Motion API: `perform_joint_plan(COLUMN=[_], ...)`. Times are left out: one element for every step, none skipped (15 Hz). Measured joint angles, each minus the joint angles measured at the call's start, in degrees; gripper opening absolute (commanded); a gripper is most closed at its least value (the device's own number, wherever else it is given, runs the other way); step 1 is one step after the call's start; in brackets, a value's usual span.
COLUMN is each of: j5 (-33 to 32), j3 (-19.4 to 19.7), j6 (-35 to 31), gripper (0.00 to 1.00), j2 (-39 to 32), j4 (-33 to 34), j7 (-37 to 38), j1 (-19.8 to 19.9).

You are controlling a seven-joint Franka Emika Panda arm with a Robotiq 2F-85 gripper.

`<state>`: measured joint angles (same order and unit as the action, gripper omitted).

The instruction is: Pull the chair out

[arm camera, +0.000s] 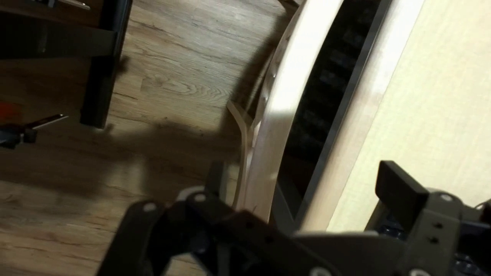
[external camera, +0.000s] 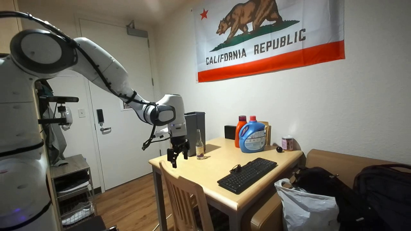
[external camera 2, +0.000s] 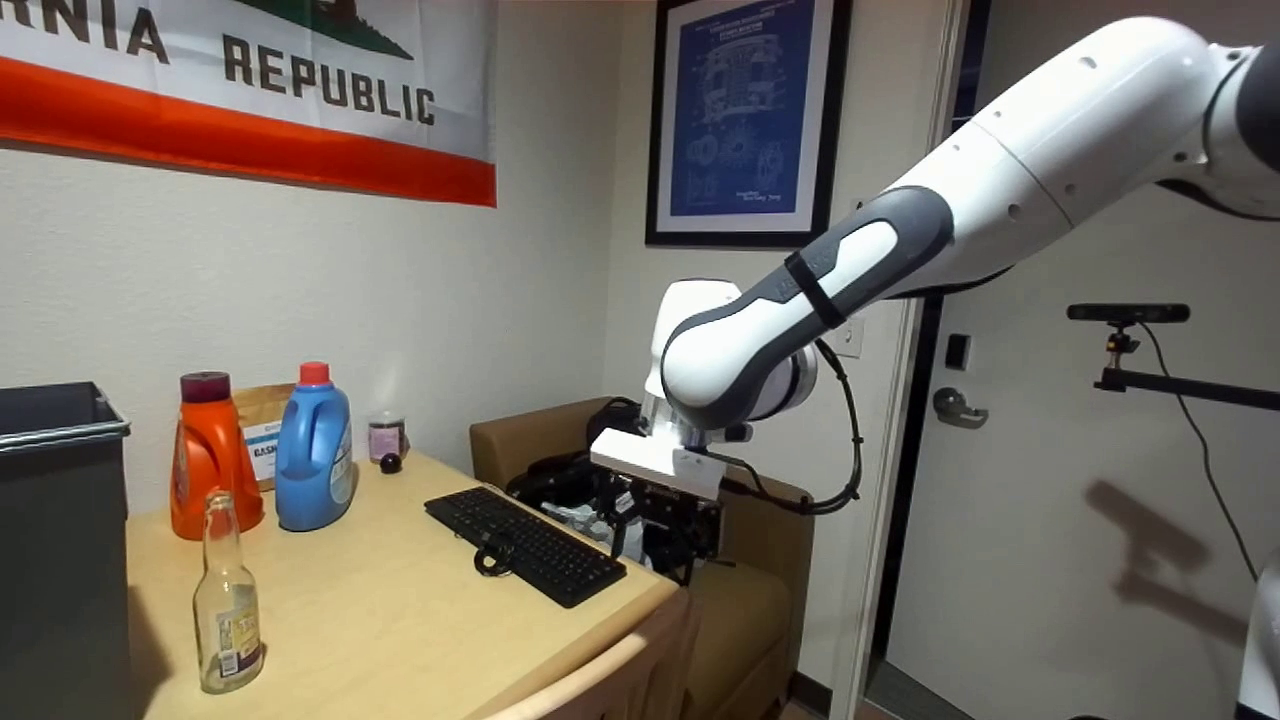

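A: In your wrist view, the top rail of the light tan wooden chair (arm camera: 283,107) glares nearly white, and dark shadows blot your brown wood-plank floor (arm camera: 180,73).

B: Yes, and your black two-fingered end effector (arm camera: 307,178) looks blurred there, mostly at the picture's bottom. In an exterior view, you get a blocky shadow on the flat off-white door (external camera 2: 1050,450).

A thin gap is running between the chair (arm camera: 287,92) and the table (arm camera: 425,115); a bottle (external camera: 199,149) and keyboard (external camera: 248,175) are taking up room on top.
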<state>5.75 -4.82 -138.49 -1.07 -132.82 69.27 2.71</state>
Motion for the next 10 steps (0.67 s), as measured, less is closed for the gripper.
perform_joint_plan(j5=[-0.5,-1.0,-1.1,-1.1,-1.1,-1.1,-1.1,-1.1,-1.1,-1.1], j3=[0.5,0.8,1.3,1.8,2.2,2.6,3.0,3.4,3.7,4.1], j6=[0.2,0.2,0.2,0.2,0.2,0.2,0.2,0.2,0.1,0.1], gripper=[1.0,1.0,1.0,1.0,1.0,1.0,1.0,1.0,1.0,1.0], j2=[-1.3,-2.5,-3.6,-4.7,-5.9,-7.0,-8.0,-8.9,-9.7,-10.3], j4=[0.3,0.5,0.7,0.8,0.9,1.0,1.1,1.2,1.3,1.5], j7=[0.8,1.3,1.8,2.0,2.0,2.0,2.1,2.1,2.1,2.1], j1=[-0.3,-0.5,-0.8,-1.2,-1.5,-1.9,-2.2,-2.6,-3.0,-3.4])
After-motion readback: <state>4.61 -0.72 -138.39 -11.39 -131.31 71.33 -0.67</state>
